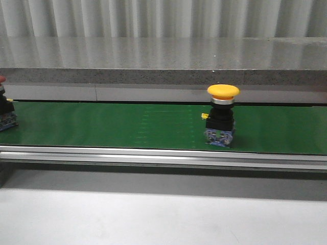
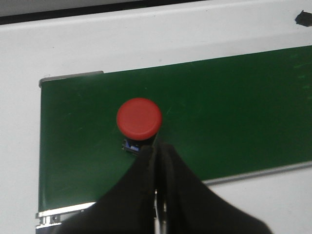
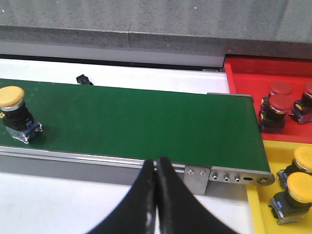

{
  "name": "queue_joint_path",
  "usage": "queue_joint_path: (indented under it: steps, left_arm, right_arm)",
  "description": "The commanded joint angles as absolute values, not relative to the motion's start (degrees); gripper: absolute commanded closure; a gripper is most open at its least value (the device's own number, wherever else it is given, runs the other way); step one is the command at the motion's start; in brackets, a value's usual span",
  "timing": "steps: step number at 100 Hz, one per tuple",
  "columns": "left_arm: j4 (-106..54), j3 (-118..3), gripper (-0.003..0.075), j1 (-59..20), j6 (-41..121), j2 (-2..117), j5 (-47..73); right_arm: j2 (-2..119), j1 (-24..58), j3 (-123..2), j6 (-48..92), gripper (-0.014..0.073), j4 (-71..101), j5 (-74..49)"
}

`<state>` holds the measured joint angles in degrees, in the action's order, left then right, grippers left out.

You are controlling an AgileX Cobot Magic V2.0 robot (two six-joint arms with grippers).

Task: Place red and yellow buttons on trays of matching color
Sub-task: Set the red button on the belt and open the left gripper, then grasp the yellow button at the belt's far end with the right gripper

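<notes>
The yellow button (image 1: 223,115) stands on the green belt (image 1: 127,127), the red button (image 2: 139,119) at its far left end. Both end effectors, left (image 2: 157,152) and right (image 3: 155,166), are closed and empty. A late grab could knock a button over.

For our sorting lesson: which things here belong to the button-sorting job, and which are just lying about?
Job:
- yellow button on the green belt
- red button on the belt
- red tray, holding red buttons
- yellow tray, holding yellow buttons

Lying about:
- small black piece beside the belt
- grey ledge behind
</notes>
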<state>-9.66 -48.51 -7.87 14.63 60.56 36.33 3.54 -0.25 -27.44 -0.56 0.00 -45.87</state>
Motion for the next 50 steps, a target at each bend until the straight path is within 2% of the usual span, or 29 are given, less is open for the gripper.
queue_joint_path:
  steps: [1, 30, 50]
  left_arm:
    - [-10.7, -46.6, 0.0741, -9.5, 14.8, 54.7, 30.8]
    - [-10.7, -35.9, 0.0741, -10.6, 14.8, 38.0, 30.5]
    - [-10.7, -32.0, 0.0741, -10.6, 14.8, 30.4, 31.4]
  right_arm:
    - [4.3, -0.3, -28.7, 0.0, 0.0659, 0.0, -41.7]
    - [5.4, 0.0, -29.2, 0.0, 0.0659, 0.0, -40.1]
    - [14.2, 3.8, -34.3, 0.0, 0.0659, 0.0, -41.8]
